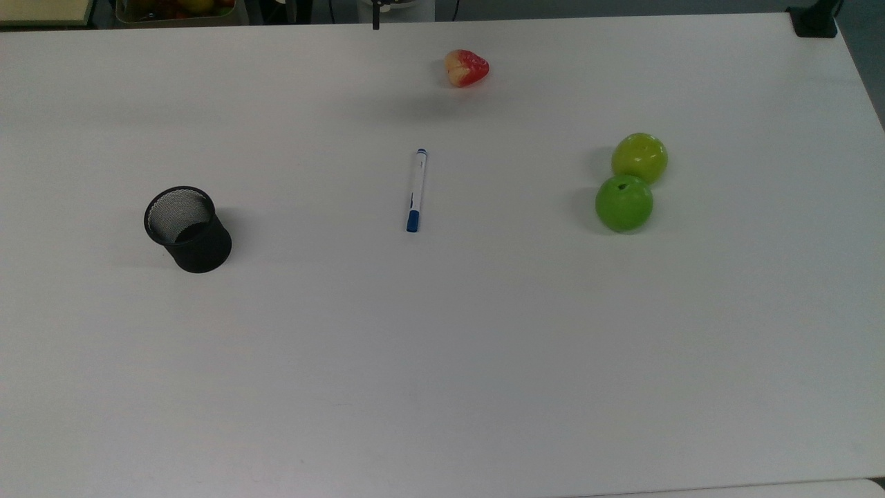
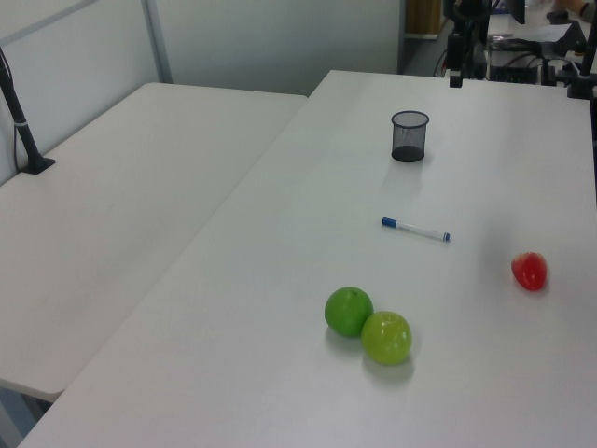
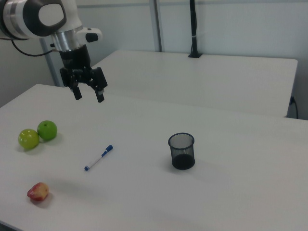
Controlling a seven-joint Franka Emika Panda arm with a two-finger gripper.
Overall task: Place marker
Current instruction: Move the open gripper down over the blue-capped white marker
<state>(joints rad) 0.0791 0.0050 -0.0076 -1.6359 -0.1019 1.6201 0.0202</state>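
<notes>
Top view: marker (image 1: 416, 189) lies flat mid-table (image 1: 442, 360), cup (image 1: 187, 229) off to the top view's left, two apples (image 1: 630, 182) to its right. Left view: marker sits between cup and apples, well apart from both. Right view: gripper (image 3: 88, 94) hangs up in the air, fingers spread, nothing in it.

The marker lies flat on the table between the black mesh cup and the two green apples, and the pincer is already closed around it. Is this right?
Not fully. The marker does lie flat between the black mesh cup and the two green apples, but the right view shows the pincer open in the air, apart from it.
</notes>
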